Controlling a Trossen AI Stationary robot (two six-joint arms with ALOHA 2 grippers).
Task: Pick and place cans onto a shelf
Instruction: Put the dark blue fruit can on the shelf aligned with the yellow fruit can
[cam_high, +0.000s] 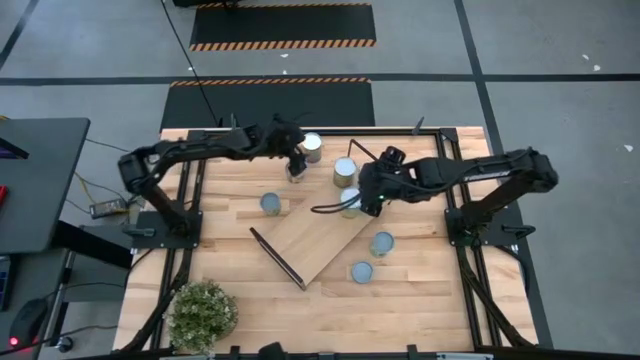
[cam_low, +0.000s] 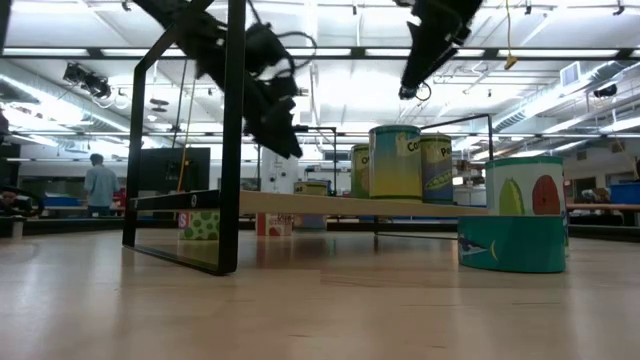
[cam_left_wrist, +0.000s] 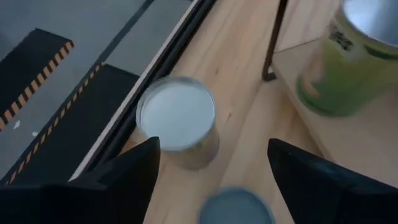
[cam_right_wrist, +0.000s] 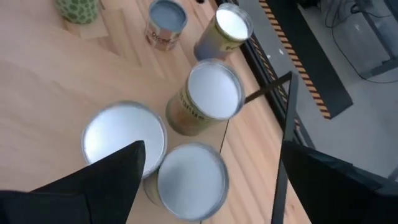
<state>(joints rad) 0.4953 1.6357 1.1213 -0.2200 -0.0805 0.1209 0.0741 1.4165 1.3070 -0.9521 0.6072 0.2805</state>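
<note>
Under the left gripper (cam_high: 296, 166), near the far edge of the table (cam_high: 240, 290), two cans stand on the planks: one directly below its spread fingers (cam_left_wrist: 121, 174), showing only a blue-grey top (cam_left_wrist: 236, 208) in the left wrist view, and a second can (cam_high: 312, 146) just beyond the fingertips, upright with a pale round lid. Nothing sits between the left fingers; they are apart and empty.

Across from it, the right gripper (cam_high: 372, 197) hangs above the far end of the shelf (cam_high: 315, 240), a light-wood board with black end frames lying at an angle on the table. Its fingers (cam_right_wrist: 106, 180) are wide apart and hold nothing. Directly below them, in the right wrist view, two cans stand touching side by side on the board (cam_right_wrist: 124, 140) (cam_right_wrist: 191, 180), and a third can (cam_high: 345, 172) stands upright just beyond them.

Nearer than the right gripper, two cans (cam_high: 382, 243) (cam_high: 361, 272) rest on the table just off the shelf's edge. Nearer than both grippers, another can (cam_high: 270, 204) stands alone on the planks beside the shelf. A potted plant (cam_high: 203, 313) sits at the table's near edge, well apart from both arms.
</note>
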